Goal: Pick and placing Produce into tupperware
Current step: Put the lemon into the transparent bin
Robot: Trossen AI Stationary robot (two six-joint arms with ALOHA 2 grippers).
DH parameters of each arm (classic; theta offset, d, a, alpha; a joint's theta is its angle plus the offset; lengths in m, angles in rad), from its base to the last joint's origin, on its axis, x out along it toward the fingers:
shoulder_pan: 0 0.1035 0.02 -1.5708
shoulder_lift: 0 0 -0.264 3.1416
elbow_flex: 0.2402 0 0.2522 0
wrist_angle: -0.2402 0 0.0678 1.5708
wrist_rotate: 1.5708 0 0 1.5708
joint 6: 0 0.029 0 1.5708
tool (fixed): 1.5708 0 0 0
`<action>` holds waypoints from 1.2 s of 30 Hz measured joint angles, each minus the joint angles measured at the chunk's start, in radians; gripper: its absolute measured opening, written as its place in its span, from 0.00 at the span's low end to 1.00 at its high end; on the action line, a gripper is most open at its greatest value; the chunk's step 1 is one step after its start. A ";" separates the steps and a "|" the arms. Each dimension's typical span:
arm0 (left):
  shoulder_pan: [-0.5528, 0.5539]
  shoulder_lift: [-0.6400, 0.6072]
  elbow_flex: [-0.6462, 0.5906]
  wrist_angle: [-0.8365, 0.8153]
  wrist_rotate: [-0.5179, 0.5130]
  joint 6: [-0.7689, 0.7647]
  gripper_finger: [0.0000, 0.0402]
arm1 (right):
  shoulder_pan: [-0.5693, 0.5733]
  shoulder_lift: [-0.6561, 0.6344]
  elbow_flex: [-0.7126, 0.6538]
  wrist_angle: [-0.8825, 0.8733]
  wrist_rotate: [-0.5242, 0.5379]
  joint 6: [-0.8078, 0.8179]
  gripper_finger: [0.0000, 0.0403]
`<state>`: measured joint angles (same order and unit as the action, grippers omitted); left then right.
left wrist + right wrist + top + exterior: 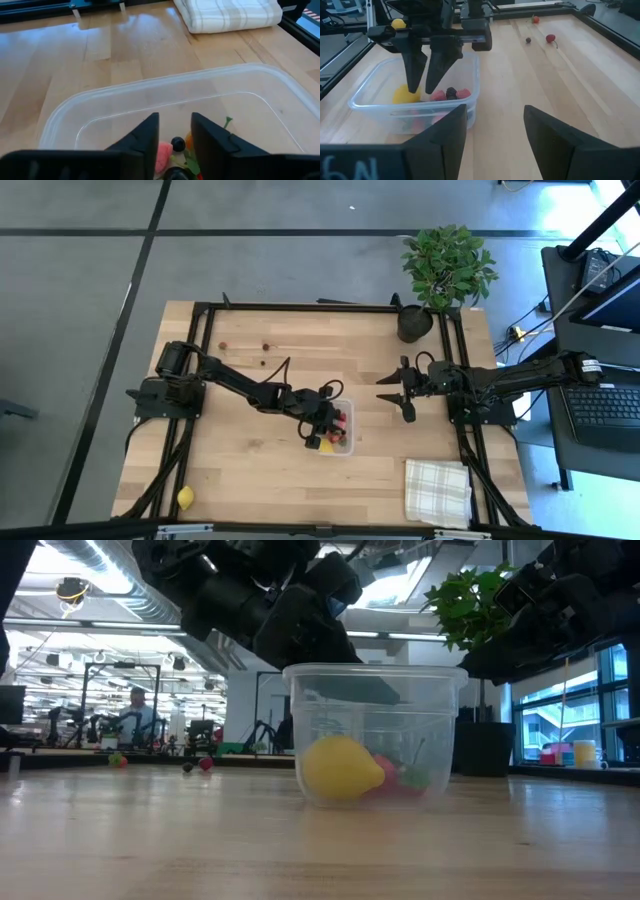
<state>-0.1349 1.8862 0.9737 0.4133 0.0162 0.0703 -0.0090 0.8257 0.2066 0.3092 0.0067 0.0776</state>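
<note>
The clear tupperware (pixel 343 442) stands on the table right of centre. It holds a yellow lemon piece (pixel 402 95), pink and red bits (pixel 438 95) and a dark berry (pixel 177 144). My left gripper (pixel 421 90) points down into the tub from above, its fingers a little apart with nothing between them. My right gripper (pixel 395 392) hovers open to the right of the tub, above the table. Loose berries (pixel 264 348) lie on the far left part of the table. A second lemon piece (pixel 185 498) lies at the near left corner.
A folded white checked cloth (pixel 437 490) lies at the near right corner. A black pot with a green plant (pixel 415 323) stands at the far right corner. Black frame rails run along the table's sides. Bare wood lies between the tub and the loose berries.
</note>
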 joint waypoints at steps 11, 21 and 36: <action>-0.007 -0.118 0.000 -0.134 -0.001 0.013 0.38 | 0.000 0.000 0.000 -0.001 0.000 0.000 0.49; -0.046 -0.400 0.001 -0.650 -0.001 -0.080 0.38 | 0.000 0.000 0.000 -0.008 0.000 -0.004 0.49; -0.166 -0.501 0.000 -1.127 0.066 -0.465 0.49 | 0.000 0.000 0.000 -0.008 0.000 -0.005 0.49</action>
<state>-0.3004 1.3856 0.9737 -0.7133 0.0819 -0.3951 -0.0093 0.8257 0.2066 0.3012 0.0067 0.0727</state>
